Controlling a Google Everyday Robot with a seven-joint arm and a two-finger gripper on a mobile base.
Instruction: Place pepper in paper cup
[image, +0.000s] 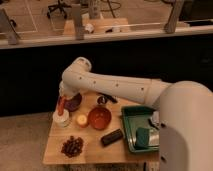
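The white paper cup (61, 119) stands at the left edge of the wooden table (92, 152). My gripper (62, 101) hangs straight above it, reaching down from the white arm (107, 85). It is shut on the slim orange-red pepper (61, 107), which it holds upright. The pepper's lower end is at the cup's mouth. I cannot tell whether the tip is inside the cup.
A dark purple bowl (75, 103) sits just right of the gripper. A small yellow fruit (81, 120) and an orange-red bowl (99, 118) stand right of the cup. Dark grapes (72, 146) and a black bar (111, 137) lie in front. A green tray (131, 127) is at the right.
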